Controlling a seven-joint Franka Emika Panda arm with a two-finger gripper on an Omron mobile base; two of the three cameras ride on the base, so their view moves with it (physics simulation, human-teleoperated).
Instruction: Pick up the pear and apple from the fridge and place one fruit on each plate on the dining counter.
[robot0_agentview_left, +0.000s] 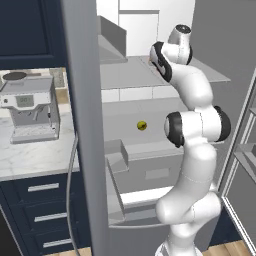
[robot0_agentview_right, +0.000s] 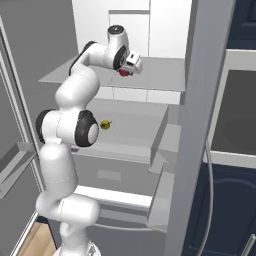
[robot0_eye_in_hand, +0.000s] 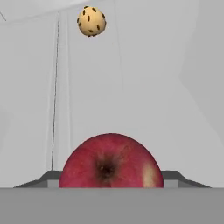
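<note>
The fridge (robot0_agentview_right: 160, 75) stands open, white inside with grey shelves. The deep-red apple (robot0_eye_in_hand: 110, 161) lies on the upper shelf, very close at the bottom of the hand view, stem dimple facing the camera. My gripper (robot0_agentview_right: 131, 66) reaches onto that shelf right at the apple (robot0_agentview_right: 122, 73). The fingertips are hidden, so I cannot see whether they touch the fruit. The yellow-green pear (robot0_agentview_left: 142, 125) rests alone on the shelf below, also visible in the right base view as the pear (robot0_agentview_right: 105, 124). Plates and dining counter are out of view.
A tan speckled lump (robot0_eye_in_hand: 91, 21) lies farther back on the shelf. Open grey fridge doors (robot0_agentview_left: 85, 125) (robot0_agentview_right: 200, 125) flank the arm closely. A coffee machine (robot0_agentview_left: 30, 110) stands on the marble counter to the left, over navy drawers (robot0_agentview_left: 42, 210).
</note>
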